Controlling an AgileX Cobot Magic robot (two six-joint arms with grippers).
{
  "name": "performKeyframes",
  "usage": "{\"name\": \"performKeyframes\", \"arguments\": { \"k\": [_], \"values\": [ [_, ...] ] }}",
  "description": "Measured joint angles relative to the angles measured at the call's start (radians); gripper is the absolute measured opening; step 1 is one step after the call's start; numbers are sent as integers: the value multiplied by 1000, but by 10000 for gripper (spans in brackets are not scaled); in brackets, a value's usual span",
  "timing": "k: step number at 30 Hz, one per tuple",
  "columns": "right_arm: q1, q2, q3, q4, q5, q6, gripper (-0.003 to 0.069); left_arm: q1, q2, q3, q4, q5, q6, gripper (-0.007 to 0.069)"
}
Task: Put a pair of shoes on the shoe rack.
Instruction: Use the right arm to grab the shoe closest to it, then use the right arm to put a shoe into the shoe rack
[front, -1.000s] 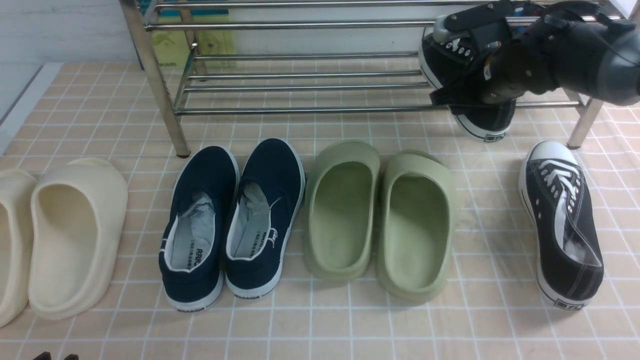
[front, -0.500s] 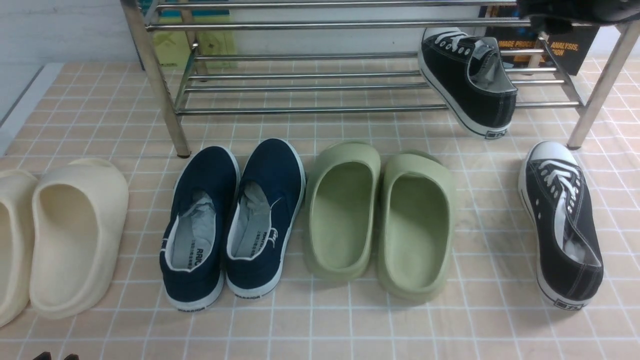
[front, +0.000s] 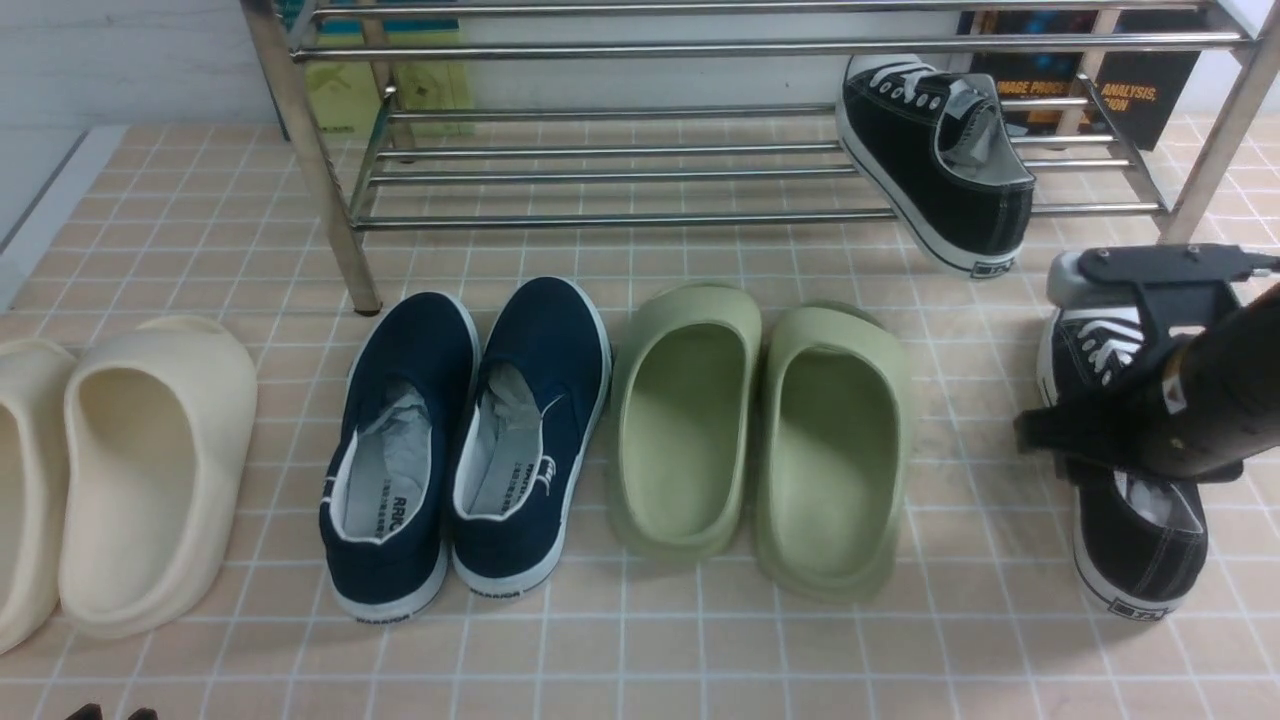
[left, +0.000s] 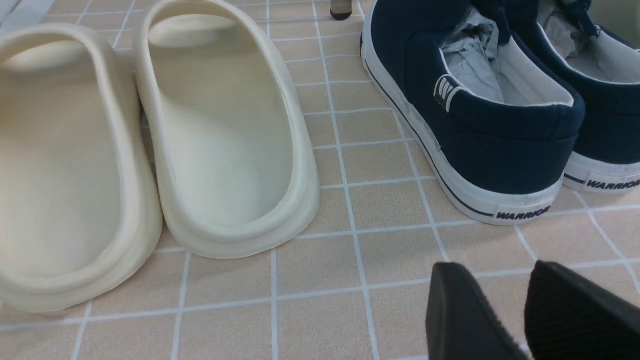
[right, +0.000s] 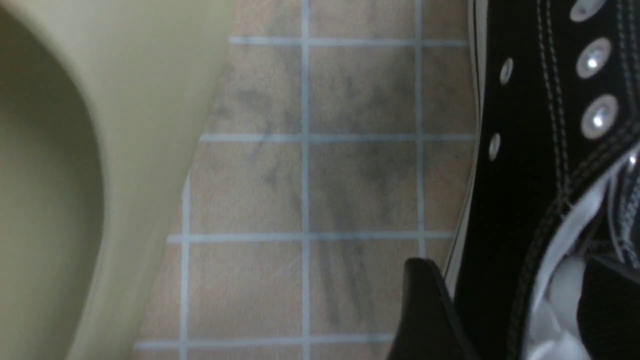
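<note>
One black sneaker (front: 935, 160) lies on the lowest tier of the chrome shoe rack (front: 600, 217) at the right, tilted, with its heel over the front bar. The other black sneaker (front: 1140, 540) stands on the floor in front of the rack's right leg. My right gripper (front: 1110, 400) is down on it and open. In the right wrist view the right gripper (right: 517, 310) straddles the side wall of this sneaker (right: 520, 150), one finger outside, one inside. My left gripper (left: 500, 305) is open and empty, low over the floor at the near left.
Green foam slippers (front: 760, 440) lie just left of the floor sneaker. Navy slip-ons (front: 465, 440) and cream slippers (front: 130, 470) follow further left. A black box (front: 1130, 90) stands behind the rack at the right.
My right arm let go of the first sneaker on the rack, lifted away, then came down over the sneaker on the floor. The left arm has not moved.
</note>
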Motion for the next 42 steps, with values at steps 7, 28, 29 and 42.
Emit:
{"name": "performKeyframes", "arguments": {
  "k": [7,28,29,42],
  "values": [
    [0,88,0,-181,-24,115,234,0,0,0,0,0,0,241],
    [-1,-185,-24,-150,61,-20,6,0,0,0,0,0,0,239],
    [-1,-178,-37,-125,61,-61,6,0,0,0,0,0,0,239],
    [-41,54,-340,-6,173,-443,6,0,0,0,0,0,0,239]
  ]
}}
